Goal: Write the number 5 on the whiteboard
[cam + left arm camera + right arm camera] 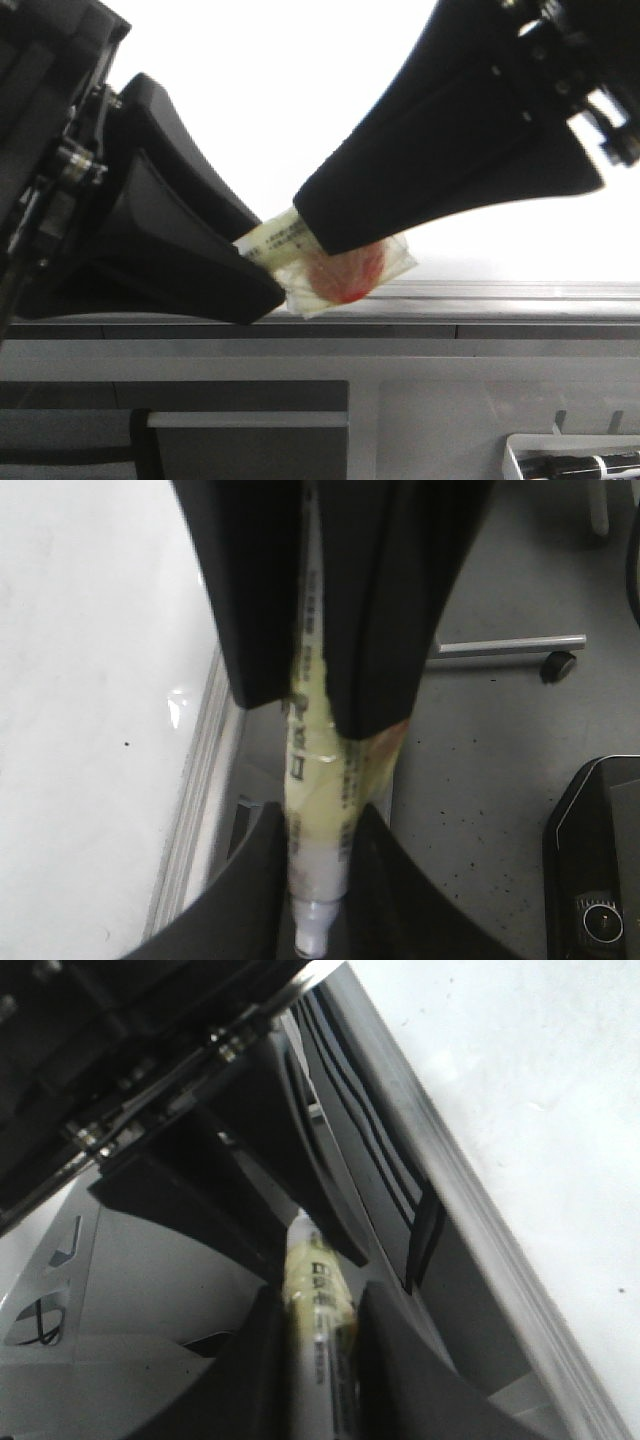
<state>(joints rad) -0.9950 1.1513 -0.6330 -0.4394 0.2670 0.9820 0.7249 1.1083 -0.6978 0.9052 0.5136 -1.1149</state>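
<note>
**Ana:** Over the whiteboard's (300,90) near rail, both grippers were on one marker (275,243). The left gripper (262,272) came in from the left and the right gripper (325,235) from the upper right, each clamped on the barrel.

**Ben:** So was it a handover, or uncapping?

**Ana:** I could not tell which. I saw no cap. A clear wrapper with a red patch (348,275) hung around the marker between the two grips. For either step, I judged that one grip should stay firm while the other pulled straight along the barrel, because a sideways tug could twist the marker out of line.

**Ben:** And the number 5?

**Ana:** None showed. The board looked bare white apart from small specks in the wrist views, so writing seemed not yet begun.

**Ben:** What did the wrist cameras add?

**Ana:** The left wrist view showed the marker (315,810) lengthwise, its yellowish printed label, and a pale end poking out between the left fingers (235,900). The right gripper's fingers (385,600) gripped farther along. The right wrist view showed the label (318,1305) too, and the rail (470,1220) running beside it.

**Ben:** And the front view alone?

**Ana:** It alone showed the red patch clearly, and a tray (520,452) with a black pen (590,465) at the near right.
</note>
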